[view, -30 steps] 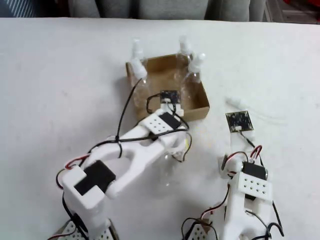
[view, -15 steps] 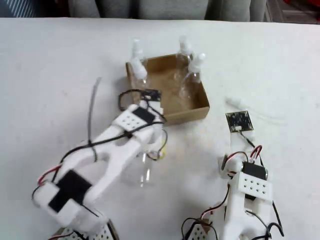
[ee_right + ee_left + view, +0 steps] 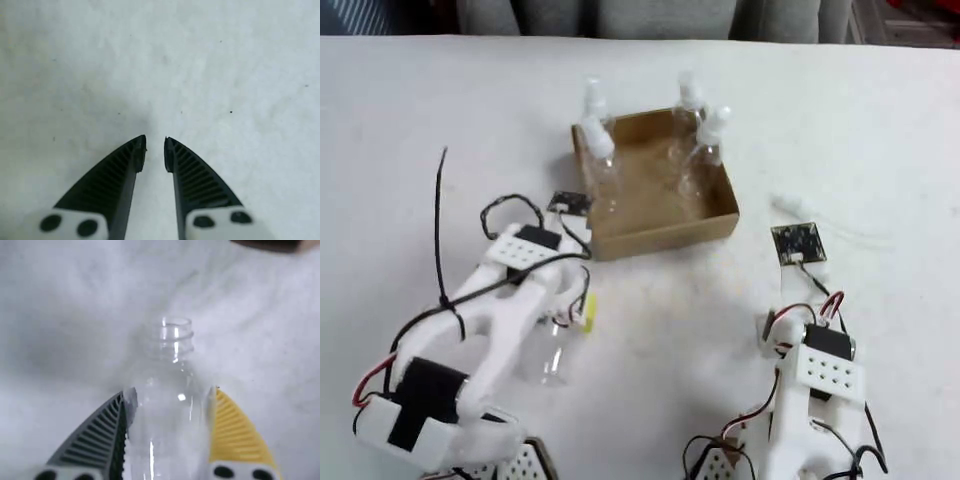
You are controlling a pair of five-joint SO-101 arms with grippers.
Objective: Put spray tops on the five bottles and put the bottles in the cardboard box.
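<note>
Nearest, my left hand [image 3: 170, 391] clamps a clear plastic bottle [image 3: 172, 365] by its body, with the grey finger on one side and the yellow finger on the other. The bottle's long axis runs along the fingers, and its open threaded neck points away from my wrist. I cannot tell whether it touches the white bench [image 3: 420, 120]. My right hand [image 3: 155, 145] holds nothing, its black fingers a narrow gap apart above the bench. Just beyond it lies a loose white spray top with a thin tube [image 3: 788, 205], well apart from the held bottle. Farthest, left of that top, stands the brown cardboard box [image 3: 665, 236]. Four capped clear bottles [image 3: 705, 150] stand upright inside it.
</note>
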